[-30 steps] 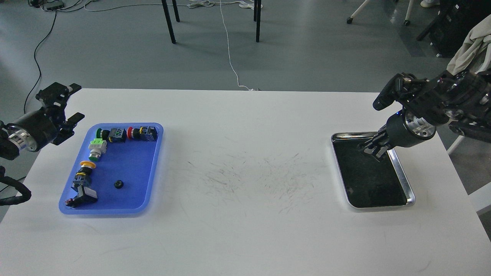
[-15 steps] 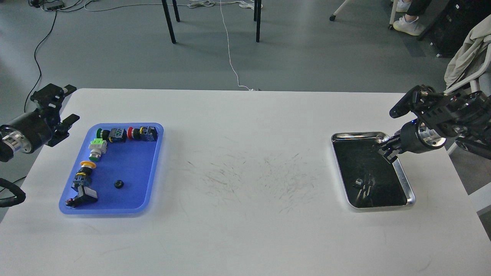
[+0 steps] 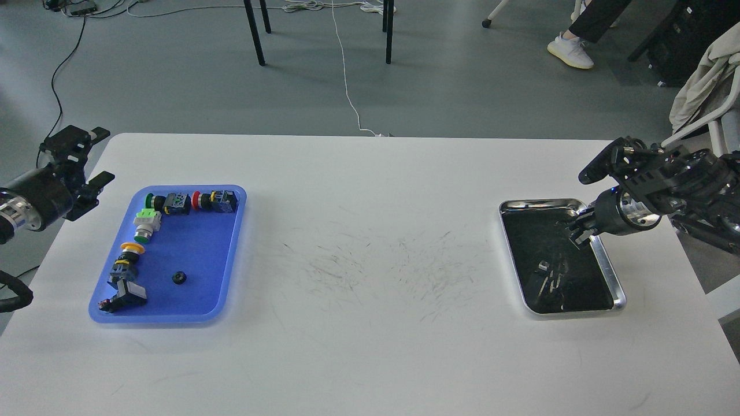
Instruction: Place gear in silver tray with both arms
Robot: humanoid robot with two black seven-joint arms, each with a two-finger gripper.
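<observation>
No gear lies in the silver tray (image 3: 607, 266); the small grey spot on its dark reflective bottom, a little below the middle, is a reflection; a second ago that part of the tray was in plain view and no spot showed there, and half a second ago it sat slightly lower. The silver tray rests on the right side of the white table (image 3: 370, 231), unmoved. The right claw (image 3: 580, 230) has pulled back toward the tray's right rim and now hangs over the upper right corner, where a second ago it reached well into the tray. It is seen small and dark, so I cannot tell how far its fingers are parted; nothing shows between them. The left claw (image 3: 81, 159) has drawn back to the table's left edge, beyond the blue tray (image 3: 228, 254), farther left than a second ago. Its two fingers stand apart and hold nothing. The blue tray keeps its push-button switches along the top and left side and the small black gear (image 3: 178, 278) near the middle, all unchanged.
</observation>
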